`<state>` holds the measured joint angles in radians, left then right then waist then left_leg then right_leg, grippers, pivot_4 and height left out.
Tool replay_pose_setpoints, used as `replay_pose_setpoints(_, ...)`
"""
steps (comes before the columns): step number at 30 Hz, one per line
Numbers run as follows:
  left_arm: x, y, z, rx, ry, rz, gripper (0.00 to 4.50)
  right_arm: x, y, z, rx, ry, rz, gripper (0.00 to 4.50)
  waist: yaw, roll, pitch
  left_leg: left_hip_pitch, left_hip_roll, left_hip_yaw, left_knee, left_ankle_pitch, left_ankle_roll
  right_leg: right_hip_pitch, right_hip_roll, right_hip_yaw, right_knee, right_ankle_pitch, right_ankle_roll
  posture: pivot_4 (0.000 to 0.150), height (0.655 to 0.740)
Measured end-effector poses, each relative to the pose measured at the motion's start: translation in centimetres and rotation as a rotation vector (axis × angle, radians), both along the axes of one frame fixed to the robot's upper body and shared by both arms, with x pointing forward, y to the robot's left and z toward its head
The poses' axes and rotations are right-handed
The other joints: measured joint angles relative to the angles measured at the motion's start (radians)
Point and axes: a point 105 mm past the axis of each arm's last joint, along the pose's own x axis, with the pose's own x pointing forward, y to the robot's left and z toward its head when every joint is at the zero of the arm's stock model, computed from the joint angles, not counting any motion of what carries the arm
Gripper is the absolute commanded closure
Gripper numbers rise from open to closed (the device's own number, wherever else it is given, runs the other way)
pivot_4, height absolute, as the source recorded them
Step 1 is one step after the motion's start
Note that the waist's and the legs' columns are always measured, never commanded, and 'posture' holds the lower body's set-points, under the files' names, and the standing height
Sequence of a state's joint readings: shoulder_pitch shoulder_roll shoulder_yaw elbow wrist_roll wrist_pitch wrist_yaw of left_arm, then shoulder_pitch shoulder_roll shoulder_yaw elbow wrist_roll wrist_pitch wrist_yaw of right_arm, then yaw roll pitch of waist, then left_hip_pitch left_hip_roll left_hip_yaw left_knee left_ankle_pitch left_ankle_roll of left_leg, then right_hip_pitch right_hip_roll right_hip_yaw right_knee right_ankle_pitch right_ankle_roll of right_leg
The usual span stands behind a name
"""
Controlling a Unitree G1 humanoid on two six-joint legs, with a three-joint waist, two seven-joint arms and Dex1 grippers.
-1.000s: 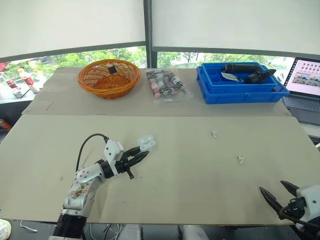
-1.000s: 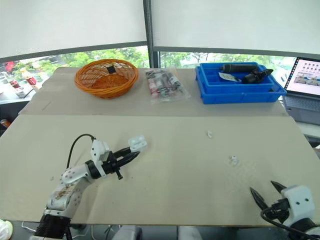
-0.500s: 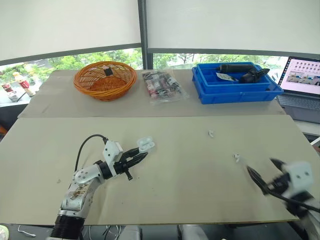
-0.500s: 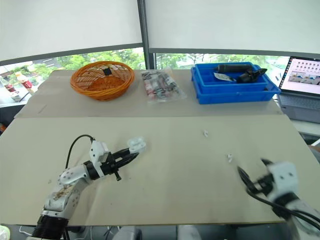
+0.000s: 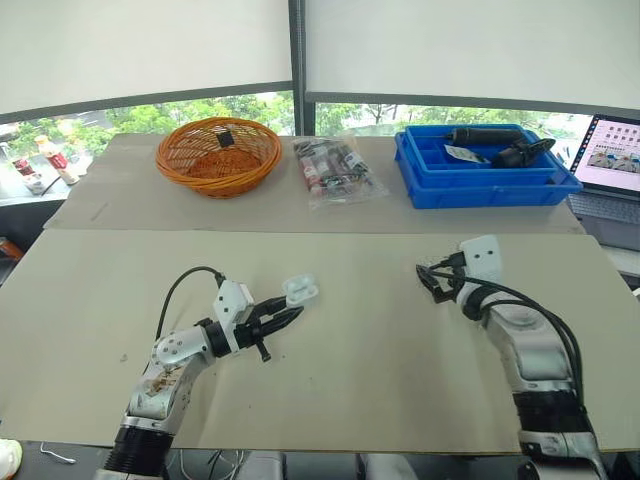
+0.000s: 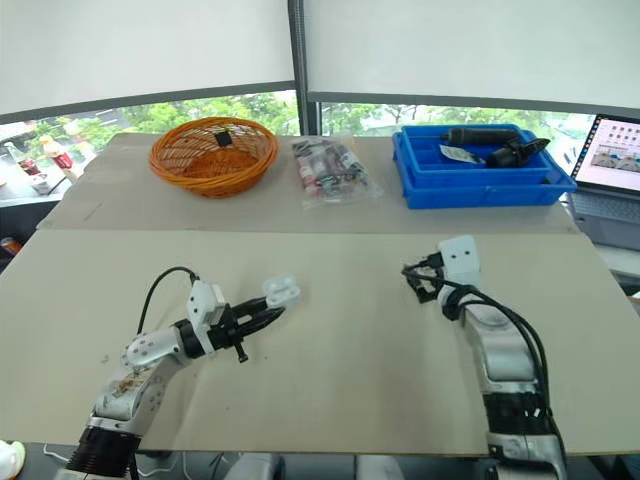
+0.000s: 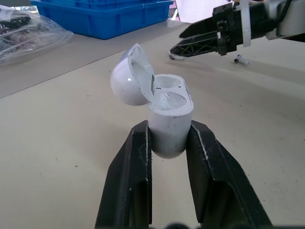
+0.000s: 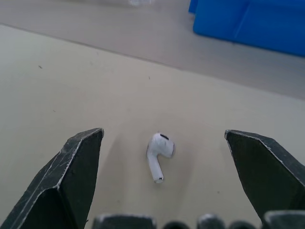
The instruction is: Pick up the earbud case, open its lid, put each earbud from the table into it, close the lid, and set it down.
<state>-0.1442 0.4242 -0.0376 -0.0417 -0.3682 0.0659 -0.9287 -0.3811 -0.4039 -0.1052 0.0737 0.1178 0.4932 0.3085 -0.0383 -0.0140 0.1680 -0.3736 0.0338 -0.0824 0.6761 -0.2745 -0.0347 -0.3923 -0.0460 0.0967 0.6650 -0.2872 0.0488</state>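
Desk: a wide beige desk (image 5: 380, 390) filled the lower half of the frame, and a seam ran across it to a second panel (image 5: 180, 210) behind.
Blinds: two pale roller blinds (image 5: 140, 45) spanned the top of the frame, drawn most of the way down.
Post: a dark upright post (image 5: 297, 60) split them at upper centre.
Window: a low strip of glass (image 5: 110, 122) under the blinds showed green trees (image 5: 255, 105).
Light: soft, even daylight lay over the desk.

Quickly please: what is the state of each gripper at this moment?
Left gripper: closed on the earbud case, whose lid is open.
Right gripper: open, holding nothing, straddling an earbud.
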Motion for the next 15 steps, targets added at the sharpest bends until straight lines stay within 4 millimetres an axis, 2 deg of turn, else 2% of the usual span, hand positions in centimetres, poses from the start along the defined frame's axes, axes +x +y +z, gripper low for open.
replay_pose_setpoints(3,0.0,-0.1,-0.1,0.006,0.002,-0.001,3.98,0.9,0.2,-0.8,0.002,0.017,-0.022,0.00,-0.005,0.000,0.000,0.000,0.000,0.000,0.000,0.000,0.000,0.000,0.000,0.000,0.000,0.000,0.000,0.150,0.7054)
replay_pose_setpoints(8,-0.1,-0.2,-0.3,0.011,0.006,-0.008,3.98,1.7,0.5,-0.8,0.021,0.014,-0.050,0.00,-0.007,0.000,0.000,0.000,0.000,0.000,0.000,0.000,0.000,0.000,0.000,0.000,0.001,0.000,0.000,0.150,0.7054)
replay_pose_setpoints(9,-0.1,-0.2,-0.3,0.011,0.006,-0.008,3.98,1.6,0.5,-1.0,0.035,0.021,-0.055,0.54,-0.007,0.000,0.000,0.001,0.000,0.000,0.000,0.000,0.000,0.000,0.000,0.000,0.001,0.000,0.000,0.150,0.7054)
replay_pose_setpoints(15,-0.2,-0.1,-0.4,0.014,0.009,-0.007,3.98,1.1,1.2,-1.2,0.065,0.056,-0.040,2.54,-0.002,0.000,0.000,0.000,0.000,0.000,0.000,0.000,0.000,0.001,0.000,0.000,0.000,0.000,0.000,0.150,0.7054)
